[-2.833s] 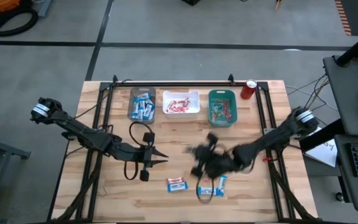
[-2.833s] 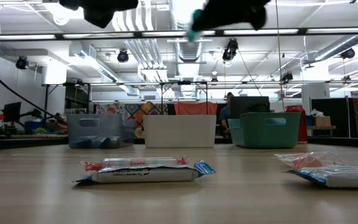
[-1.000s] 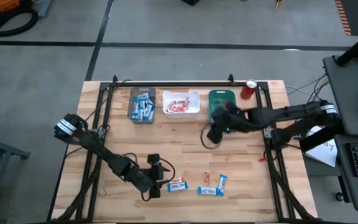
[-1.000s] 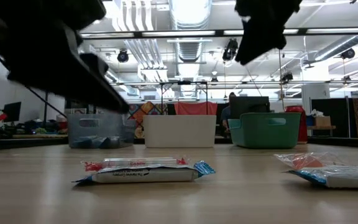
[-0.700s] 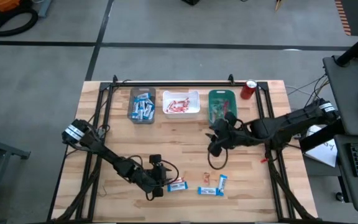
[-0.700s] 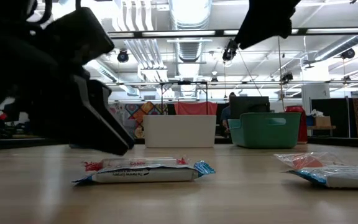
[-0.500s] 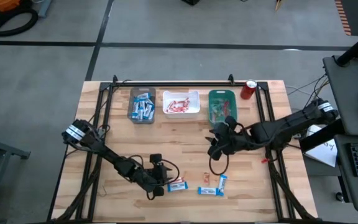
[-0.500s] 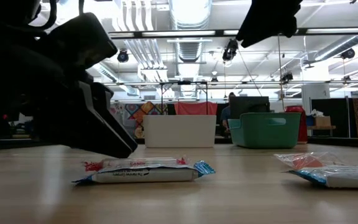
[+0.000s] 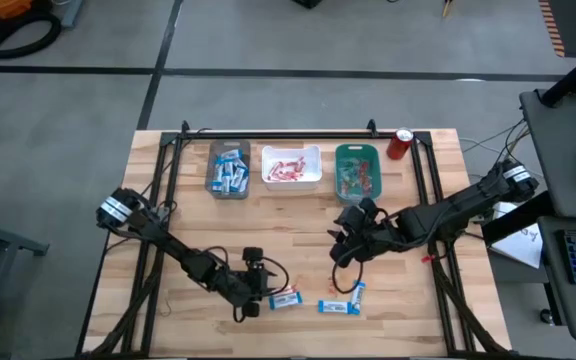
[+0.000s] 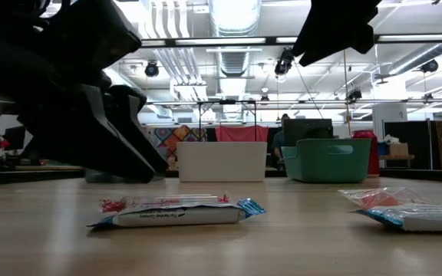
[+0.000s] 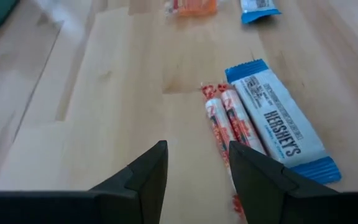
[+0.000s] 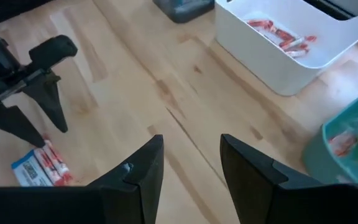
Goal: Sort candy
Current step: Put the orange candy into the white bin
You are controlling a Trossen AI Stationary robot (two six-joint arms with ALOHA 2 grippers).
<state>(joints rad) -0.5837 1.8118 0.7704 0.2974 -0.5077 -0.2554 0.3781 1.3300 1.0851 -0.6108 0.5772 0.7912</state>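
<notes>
The left hand point(image 9: 265, 291) sits low over the near part of the table point(image 9: 168, 180), its two fingers point(image 11: 143, 177) spread apart with nothing between them, just beside a blue-and-white bar point(image 11: 283, 127) and two red-and-white bars point(image 11: 227, 121) that lie touching each other on the wood. In the low view these wrapped pieces lie flat on the table, with the dark left arm looming behind them. Further right along the near edge lie a small orange-red piece point(image 9: 331, 287) and more blue-and-white candy point(image 9: 345, 303), one piece flat and one angled beside it. The right hand point(image 9: 340, 240) hangs above the table's middle, near those loose sweets but apart from them; its fingers point(image 12: 140, 180) stand apart and hold nothing. Along the far side of the table stand three bins in a row: a grey bin point(image 9: 212, 178) with blue-and-white candy in it, a white bin point(image 9: 315, 171) holding red-and-white pieces, and a teal bin point(image 9: 376, 170) with mixed colourful sweets. A red can point(image 9: 400, 144) stands just beside the teal bin.
</notes>
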